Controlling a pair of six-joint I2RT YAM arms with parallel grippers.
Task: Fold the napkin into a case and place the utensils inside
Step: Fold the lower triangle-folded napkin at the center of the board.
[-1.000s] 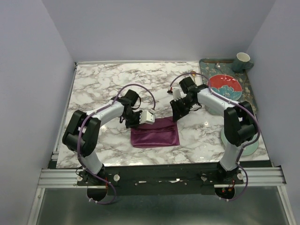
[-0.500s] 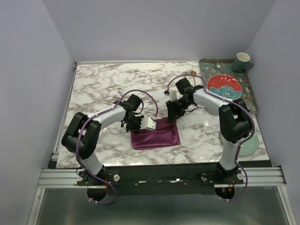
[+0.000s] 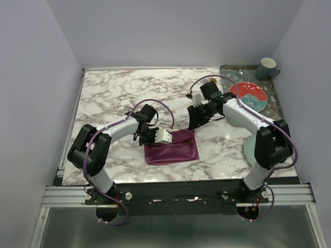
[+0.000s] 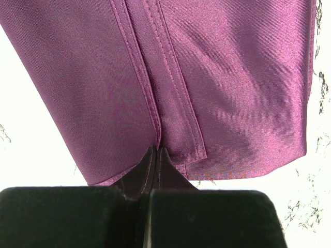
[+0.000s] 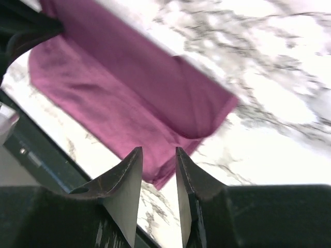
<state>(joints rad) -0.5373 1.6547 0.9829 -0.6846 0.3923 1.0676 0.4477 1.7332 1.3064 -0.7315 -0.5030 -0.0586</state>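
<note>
The napkin [image 3: 171, 147] lies folded into a flat plum rectangle on the marble table [image 3: 114, 98], towards the near edge between the two arms. Level with the napkin and well off to its right, a pale green plate [image 3: 250, 151] shows partly from under the right arm.

The left gripper [image 3: 151, 139] is down at the napkin's far left corner. In the left wrist view its jaws are pressed together, and their tips [image 4: 155, 155] meet the cloth [image 4: 232, 77] where a stitched hem runs along a fold. Whether a pinch of fabric sits between them cannot be told.

Just beyond the napkin's far right corner the right gripper [image 3: 194, 123] hangs above the marble. Its fingers [image 5: 158, 152] stand apart with nothing between them, and the napkin [image 5: 119, 103] lies below and past them.

Far beyond the napkin to the right, a dark patterned tray [image 3: 274, 103] carries a red plate [image 3: 248, 96] and a pale cup [image 3: 268, 65]. A small gold object [image 3: 211, 81] lies by the tray's left edge, too small to identify
</note>
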